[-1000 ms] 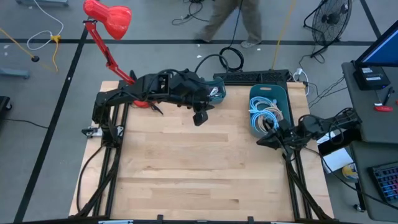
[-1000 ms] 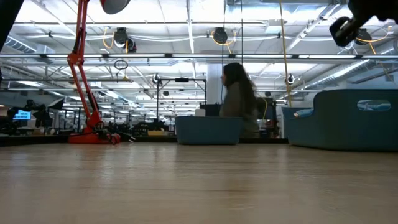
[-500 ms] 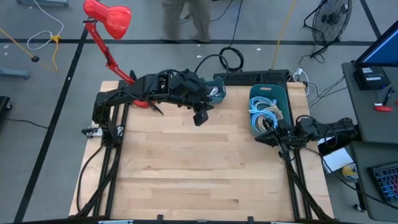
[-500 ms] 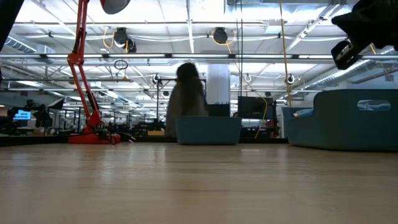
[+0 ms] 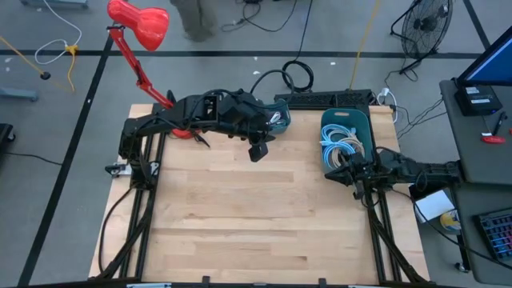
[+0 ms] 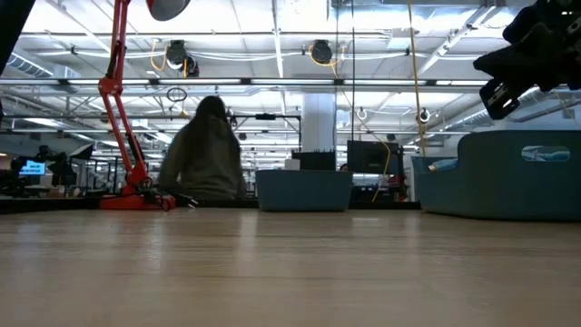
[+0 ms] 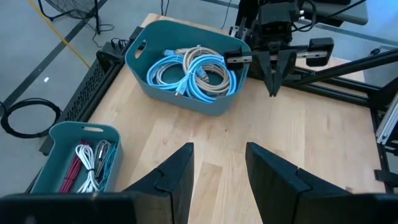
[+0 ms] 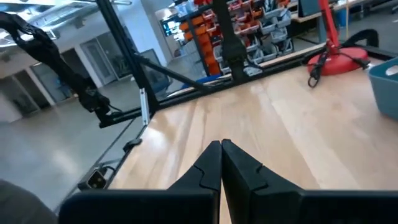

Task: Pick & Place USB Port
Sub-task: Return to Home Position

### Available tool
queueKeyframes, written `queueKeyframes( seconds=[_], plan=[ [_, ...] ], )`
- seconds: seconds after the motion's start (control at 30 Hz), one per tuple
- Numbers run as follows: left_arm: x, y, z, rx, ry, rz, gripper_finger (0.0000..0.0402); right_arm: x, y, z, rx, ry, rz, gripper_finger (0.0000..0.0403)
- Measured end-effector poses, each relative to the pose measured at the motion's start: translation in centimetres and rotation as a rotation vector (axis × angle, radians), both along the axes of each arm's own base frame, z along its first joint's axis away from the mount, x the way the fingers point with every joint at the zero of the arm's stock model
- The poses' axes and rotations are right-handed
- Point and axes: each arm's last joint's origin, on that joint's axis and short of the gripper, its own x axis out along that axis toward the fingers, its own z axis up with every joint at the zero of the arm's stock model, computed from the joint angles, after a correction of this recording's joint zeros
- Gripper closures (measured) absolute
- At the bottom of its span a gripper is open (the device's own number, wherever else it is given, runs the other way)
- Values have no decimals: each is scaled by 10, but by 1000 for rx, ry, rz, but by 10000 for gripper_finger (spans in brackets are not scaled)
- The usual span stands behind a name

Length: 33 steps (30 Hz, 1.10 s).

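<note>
Two teal bins stand at the table's far side. The large bin point(image 5: 346, 120) point(image 7: 144, 53) holds coiled blue and beige cables point(image 7: 189, 71). The small bin point(image 7: 68, 134) point(image 5: 280, 120), with red and white cables, is half hidden under my left arm in the high view. I cannot make out a USB port on its own. My left gripper point(image 5: 256, 151) point(image 7: 219, 149) hangs open above the table, near the small bin, with nothing between its fingers. My right gripper point(image 5: 342, 168) point(image 8: 221, 146) point(image 7: 272, 78) is shut and empty, level beside the large bin's near end.
A red desk lamp point(image 5: 138, 22) stands at the far left, its base point(image 8: 339, 59) on the table. A black power strip point(image 5: 324, 98) lies along the far edge. A person point(image 6: 204, 163) passes behind the table. Bare wood point(image 5: 256, 216) fills the middle and near side.
My right gripper, shut throughout, has sunk and swung toward the table's far edge, so the arm now lies level next to the large bin. A person behind the table has walked toward the left.
</note>
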Motion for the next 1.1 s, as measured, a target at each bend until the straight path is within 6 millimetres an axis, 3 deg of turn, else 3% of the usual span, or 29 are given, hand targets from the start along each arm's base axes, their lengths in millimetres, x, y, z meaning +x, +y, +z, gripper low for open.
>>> queueKeyframes(
  seconds=[0.37, 0.57, 0.7, 1.1],
  plan=[
    [0, -1, 0, -30, -3, -4, 254, 0, -6, -10, -5, 81, -37, 403],
    [0, -1, 0, -42, -5, 0, 254, 8, -7, -32, 66, 60, -47, 403],
    [0, -2, 0, -50, -6, 1, 254, 9, -7, -20, 85, -80, -34, 403],
    [0, -3, 0, -48, -9, -3, 254, 10, -11, -23, 130, -49, -142, 403]
  ],
)
